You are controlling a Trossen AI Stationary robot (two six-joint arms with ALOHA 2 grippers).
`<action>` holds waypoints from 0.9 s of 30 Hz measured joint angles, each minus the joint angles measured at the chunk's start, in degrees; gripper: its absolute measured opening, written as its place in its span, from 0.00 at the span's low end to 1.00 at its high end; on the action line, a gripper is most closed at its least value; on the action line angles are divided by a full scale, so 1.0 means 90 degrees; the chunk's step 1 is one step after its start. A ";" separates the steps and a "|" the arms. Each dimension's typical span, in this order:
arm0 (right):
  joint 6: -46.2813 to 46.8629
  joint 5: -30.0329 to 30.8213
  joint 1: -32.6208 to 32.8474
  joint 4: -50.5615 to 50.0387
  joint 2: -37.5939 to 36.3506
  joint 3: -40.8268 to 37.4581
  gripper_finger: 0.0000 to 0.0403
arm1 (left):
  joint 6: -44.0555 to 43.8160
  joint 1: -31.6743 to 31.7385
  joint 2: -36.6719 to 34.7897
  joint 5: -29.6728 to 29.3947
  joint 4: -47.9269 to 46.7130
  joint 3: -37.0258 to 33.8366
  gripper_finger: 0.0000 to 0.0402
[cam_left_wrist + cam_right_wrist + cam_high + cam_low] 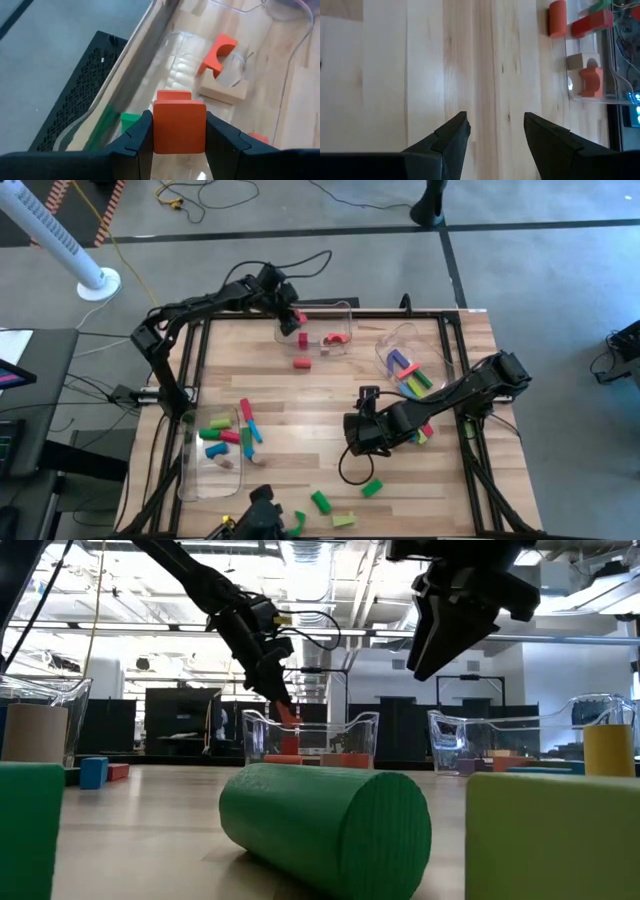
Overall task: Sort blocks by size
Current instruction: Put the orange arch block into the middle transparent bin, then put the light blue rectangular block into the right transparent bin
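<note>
1. The left end effector point(179, 131) is clamped on a red block point(179, 126), hanging over the clear bin point(345, 308) at the counter's far edge, near the bin's left wall.
2. That bin already holds a red arch block point(218, 52) leaning on a tan block point(223, 89), with another red block point(173, 94) directly under the held one.
3. The step in hand looks like the drop into this bin. To do it well, bring the block down inside the walls before letting go, and aim for bare floor beside the pieces already there, so it neither bounces out nor wedges against the rim.
4. Release squarely and lift straight up, clear of the clear wall.
5. The right end effector point(494, 131) hovers with fingers apart and nothing between them, over bare wood point(420, 75) in the counter's middle, right of centre.
6. Loose green blocks point(320, 501) lie near the counter's near edge; a red cylinder point(301, 363) lies just beside the far bin.
</note>
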 joint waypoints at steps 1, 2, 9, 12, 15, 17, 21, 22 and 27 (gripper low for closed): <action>0.0005 0.0000 0.0001 0.0036 0.0000 0.0000 0.56 | 0.0048 0.0000 0.0000 -0.0004 0.0009 0.0000 0.33; 0.0023 0.0003 0.0012 0.0074 0.0000 0.0000 0.56 | 0.0091 0.0000 0.0000 -0.0019 0.0023 0.0000 0.33; 0.0192 0.0012 0.0181 0.0151 0.0000 0.0002 0.56 | 0.0245 0.0034 0.0000 -0.0049 -0.0051 0.0000 0.33; 0.0228 0.0017 0.0259 0.0186 0.0000 0.0005 0.56 | 0.0248 0.0034 0.0000 0.0077 -0.0188 0.0000 0.33; 0.0244 0.0017 0.0273 0.0234 0.0002 0.0005 0.56 | 0.0295 0.0032 0.0002 0.0141 -0.0302 0.0000 0.36; 0.0297 0.0021 0.0266 0.0264 0.0002 0.0007 0.56 | 0.0318 0.0032 0.0005 0.0143 -0.0314 0.0000 0.39; 0.0354 0.0032 0.0265 0.0261 0.0002 0.0007 0.56 | 0.0317 0.0032 0.0005 0.0141 -0.0312 0.0000 0.46; 0.0354 0.0032 0.0267 0.0263 0.0002 0.0007 0.56 | 0.0314 0.0032 0.0005 0.0140 -0.0312 0.0000 0.47; 0.0354 0.0033 0.0306 0.0308 0.0002 0.0007 0.56 | 0.0202 0.0032 0.0005 0.0138 -0.0255 -0.0002 0.52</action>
